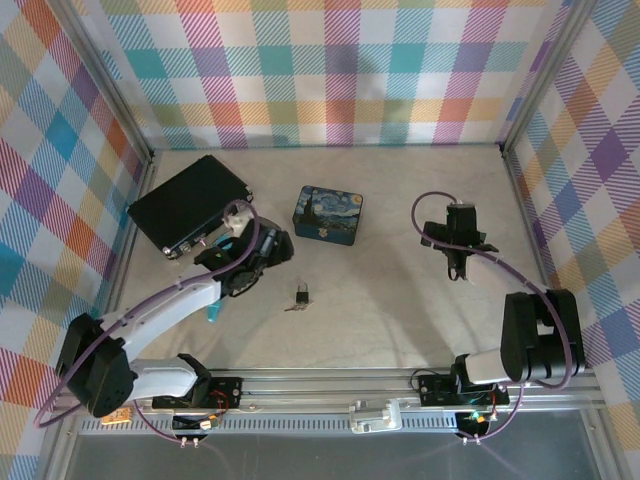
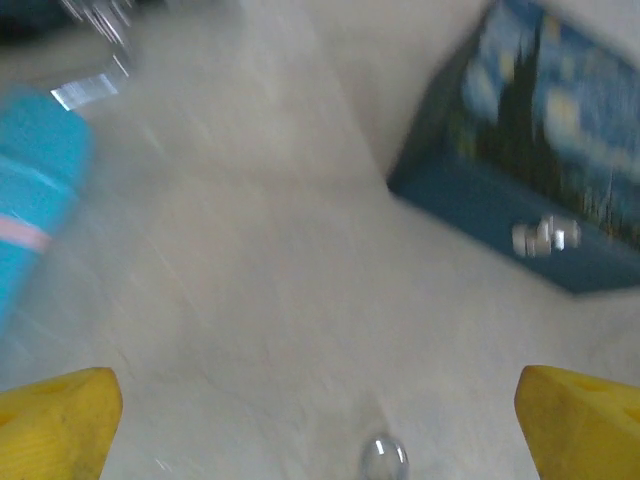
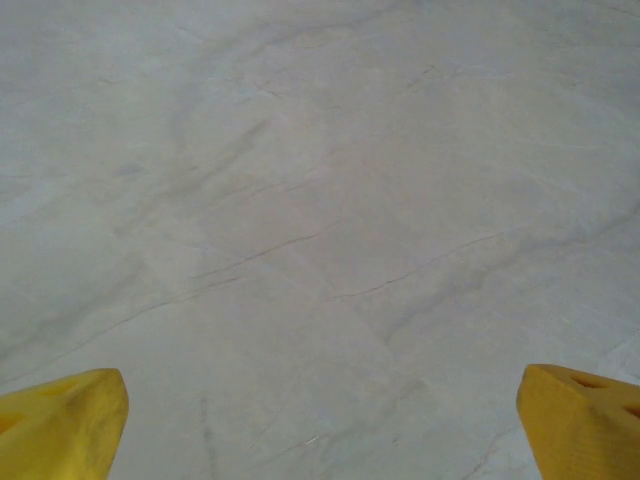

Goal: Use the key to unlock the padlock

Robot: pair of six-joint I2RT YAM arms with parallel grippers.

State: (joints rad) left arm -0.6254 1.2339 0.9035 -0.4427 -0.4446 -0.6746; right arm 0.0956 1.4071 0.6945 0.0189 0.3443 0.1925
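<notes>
Two empty wide-spread claws, left claw [image 2: 320,425], right claw [image 3: 320,425], closed blue tin [image 1: 328,215], padlock [image 1: 302,295] nearby

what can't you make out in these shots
Tiny dark padlock with silver shackle, top view: too small to tell whether locked.
Thin dark grey metal key beside it, top view: too small; contact unclear.
Blue painted tin box, left wrist view: motion-blurred, cut by right edge.
Shiny round blob, left wrist view: blurred, unidentifiable.
</notes>
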